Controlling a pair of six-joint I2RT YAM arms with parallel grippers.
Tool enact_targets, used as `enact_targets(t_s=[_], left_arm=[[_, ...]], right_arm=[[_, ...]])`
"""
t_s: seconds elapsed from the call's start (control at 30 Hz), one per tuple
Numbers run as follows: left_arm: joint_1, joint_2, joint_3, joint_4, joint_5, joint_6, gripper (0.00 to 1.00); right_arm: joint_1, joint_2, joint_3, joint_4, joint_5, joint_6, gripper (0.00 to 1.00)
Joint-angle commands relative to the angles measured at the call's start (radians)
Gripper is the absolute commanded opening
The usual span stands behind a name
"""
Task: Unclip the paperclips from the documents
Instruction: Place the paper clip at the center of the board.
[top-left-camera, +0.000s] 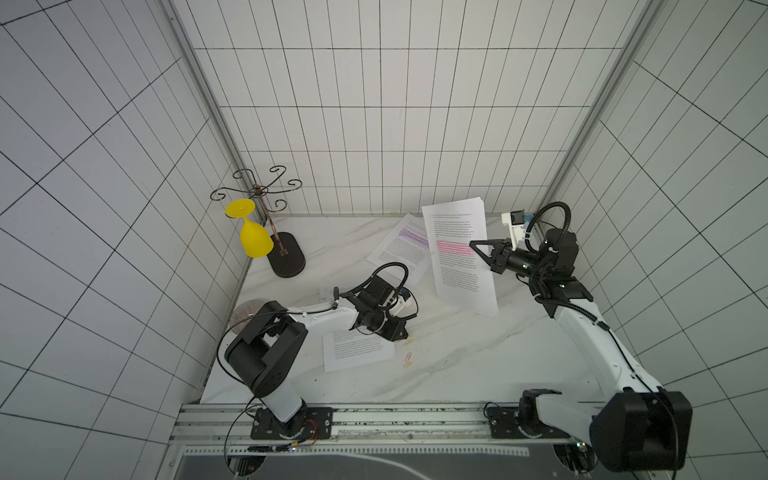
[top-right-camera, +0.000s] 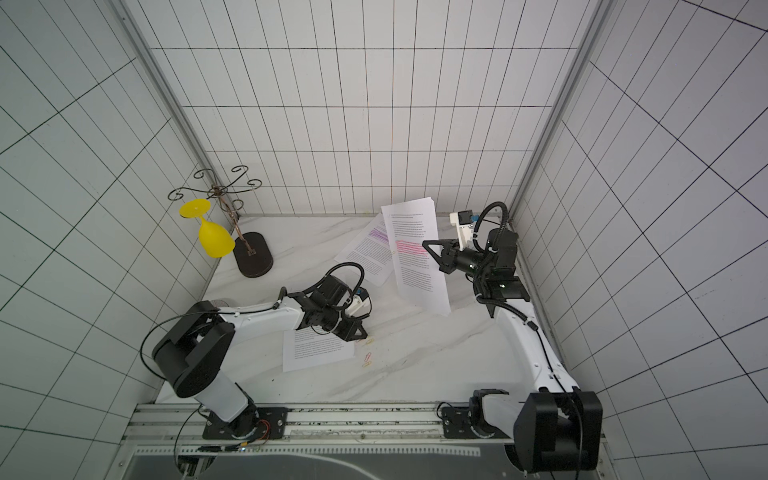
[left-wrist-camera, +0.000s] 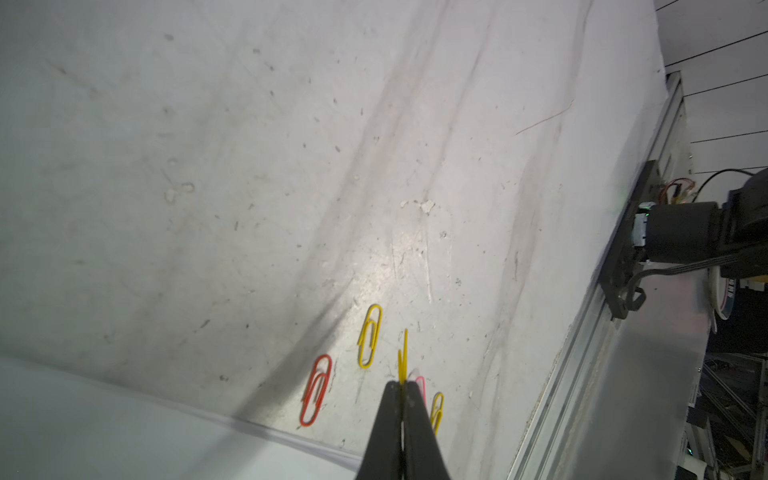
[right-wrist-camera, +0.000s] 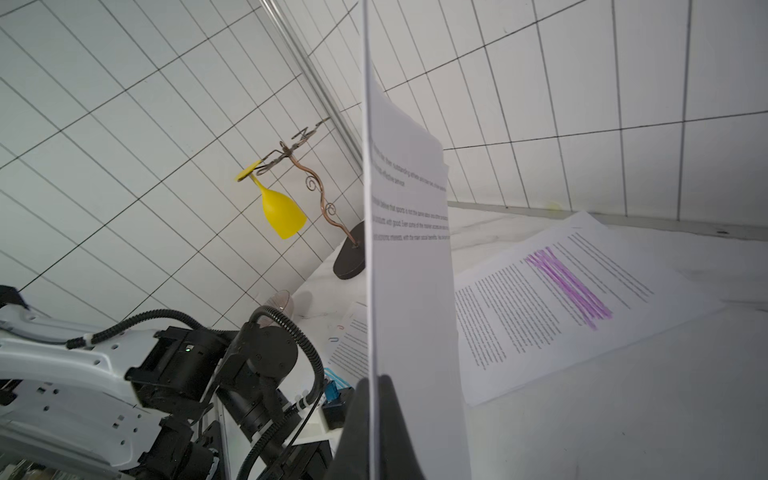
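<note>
Left end effector (left-wrist-camera: 402, 387): pinching a yellow paperclip (left-wrist-camera: 404, 353), close to the tabletop (left-wrist-camera: 249, 166).
Right end effector (right-wrist-camera: 375, 380): gripping the pink-striped document (top-left-camera: 461, 266), held up off the tabletop.

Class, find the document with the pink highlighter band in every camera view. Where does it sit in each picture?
In a top view: the pink-banded document is right of centre, held up by the right gripper.
In a top view: the document is just right of centre.
Left wrist: not in it.
Right wrist: edge-on down the middle.
Shared landmark: the hanging yellow glass, though the left wrist view lacks it.
</note>
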Motion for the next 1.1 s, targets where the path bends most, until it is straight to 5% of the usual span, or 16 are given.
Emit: enact_targets(t_s=[0.0, 0.3, 0.43, 0.5, 0.93, 1.07], left_arm=[[-0.040, 0.045, 0.011, 0.002, -0.077, 0.003, 0.00], [-0.076, 0.050, -0.004, 0.004, -0.126, -0.012, 0.03], [-0.076, 0.026, -0.004, -0.029, -0.159, -0.003, 0.38], [-0.077, 0.007, 0.000, -0.048, -0.182, -0.005, 0.44], [-0.055, -0.191, 0.190, -0.176, -0.289, 0.038, 0.47], [0.069, -0.287, 0.155, -0.019, -0.182, -0.045, 0.46]], right_arm=[[-0.021, -0.033, 0.117, -0.115, 0.128, -0.078, 0.00], [-0.032, -0.058, 0.102, -0.157, 0.129, -0.113, 0.00], [-0.032, -0.060, 0.093, -0.159, 0.112, -0.115, 0.00], [-0.031, -0.060, 0.091, -0.162, 0.096, -0.115, 0.00], [-0.030, -0.073, 0.092, -0.157, -0.015, -0.104, 0.00], [-0.029, -0.075, 0.088, -0.117, -0.118, -0.084, 0.00]])
